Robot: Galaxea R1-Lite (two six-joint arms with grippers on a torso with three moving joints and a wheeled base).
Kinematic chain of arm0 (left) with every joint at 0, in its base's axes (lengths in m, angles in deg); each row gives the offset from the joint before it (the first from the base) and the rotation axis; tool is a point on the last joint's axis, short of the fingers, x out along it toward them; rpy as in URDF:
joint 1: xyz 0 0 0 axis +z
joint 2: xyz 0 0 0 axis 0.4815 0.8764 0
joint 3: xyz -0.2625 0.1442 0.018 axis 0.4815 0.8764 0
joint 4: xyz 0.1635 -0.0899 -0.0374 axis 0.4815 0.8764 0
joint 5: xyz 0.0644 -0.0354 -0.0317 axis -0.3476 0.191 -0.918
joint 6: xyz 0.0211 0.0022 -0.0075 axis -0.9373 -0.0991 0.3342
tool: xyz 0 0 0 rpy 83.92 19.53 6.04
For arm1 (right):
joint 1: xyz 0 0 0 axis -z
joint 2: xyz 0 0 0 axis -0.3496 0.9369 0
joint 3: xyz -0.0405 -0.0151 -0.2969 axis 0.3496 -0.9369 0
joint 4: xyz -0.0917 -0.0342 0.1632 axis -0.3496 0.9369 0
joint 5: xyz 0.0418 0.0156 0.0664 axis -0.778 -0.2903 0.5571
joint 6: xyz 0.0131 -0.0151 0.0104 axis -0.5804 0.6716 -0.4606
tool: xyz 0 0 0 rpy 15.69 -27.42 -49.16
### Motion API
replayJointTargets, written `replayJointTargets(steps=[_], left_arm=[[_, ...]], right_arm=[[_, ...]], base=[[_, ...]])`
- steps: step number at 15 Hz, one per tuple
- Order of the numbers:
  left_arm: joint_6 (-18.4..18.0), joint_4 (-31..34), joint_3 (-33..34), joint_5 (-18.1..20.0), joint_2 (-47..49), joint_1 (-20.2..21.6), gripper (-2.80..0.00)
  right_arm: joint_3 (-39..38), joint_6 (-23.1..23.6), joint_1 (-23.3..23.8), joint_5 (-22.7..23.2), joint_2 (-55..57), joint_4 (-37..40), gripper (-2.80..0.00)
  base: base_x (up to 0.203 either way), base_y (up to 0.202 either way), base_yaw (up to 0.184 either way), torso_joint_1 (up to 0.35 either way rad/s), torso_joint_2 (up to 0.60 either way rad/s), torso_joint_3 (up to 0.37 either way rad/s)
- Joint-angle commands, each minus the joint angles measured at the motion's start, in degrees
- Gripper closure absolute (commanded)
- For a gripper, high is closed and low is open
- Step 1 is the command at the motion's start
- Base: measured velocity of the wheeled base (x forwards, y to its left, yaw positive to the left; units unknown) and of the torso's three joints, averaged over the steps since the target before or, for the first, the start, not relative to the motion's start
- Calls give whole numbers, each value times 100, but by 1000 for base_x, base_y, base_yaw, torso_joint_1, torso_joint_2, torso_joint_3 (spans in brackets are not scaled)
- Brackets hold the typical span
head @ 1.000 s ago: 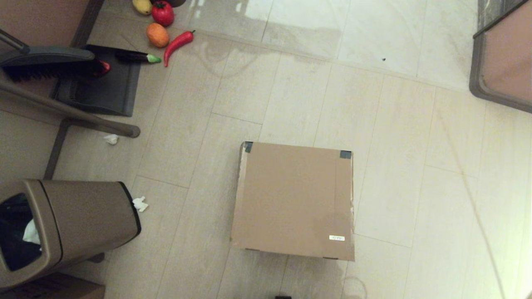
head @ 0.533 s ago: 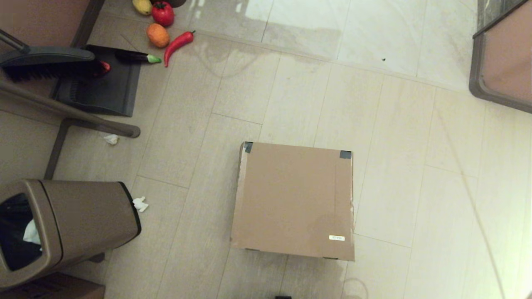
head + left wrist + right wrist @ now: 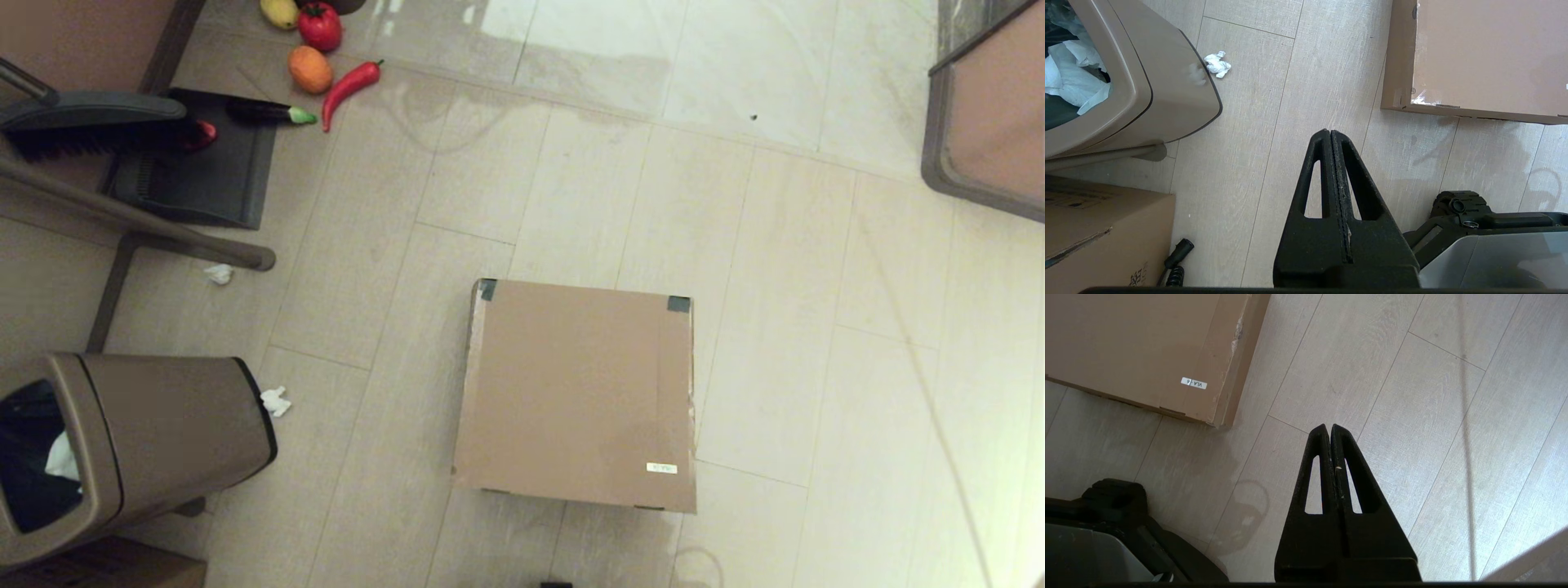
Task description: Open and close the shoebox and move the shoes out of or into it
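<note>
The left pincer (image 3: 1330,136) hangs clenched and empty above bare floor (image 3: 816,392), between the bin (image 3: 1147,81) and the box's near left corner. The right pincer (image 3: 1329,430) hangs the same way, fingers pressed together on nothing, above floor off the near right corner of the box; neither arm shows in the head view. The box (image 3: 578,392) sits on the floor straight ahead, lid flat and closed, with a white label (image 3: 661,468) near its near right corner and dark tape patches (image 3: 678,304) on the two far corners. The shoes are not visible. Left of the box stands the bin, with crumpled paper (image 3: 275,401) beside it. Farther back lie a dustpan (image 3: 196,171) and brush (image 3: 98,122), then toy vegetables (image 3: 318,49).
</note>
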Motion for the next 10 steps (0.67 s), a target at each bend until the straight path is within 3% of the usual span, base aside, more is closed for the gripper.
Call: replayJointTargets(steps=[1, 10], left_arm=[[1, 3, 6, -3, 13, 2, 0], [1, 3, -3, -3, 13, 2, 0]], right_arm=[[0, 6, -2, -1, 21, -8, 0], [0, 135, -4, 34, 21, 51, 0]], base=[[0, 0, 0, 0, 0, 0], [0, 0, 0, 0, 0, 0]])
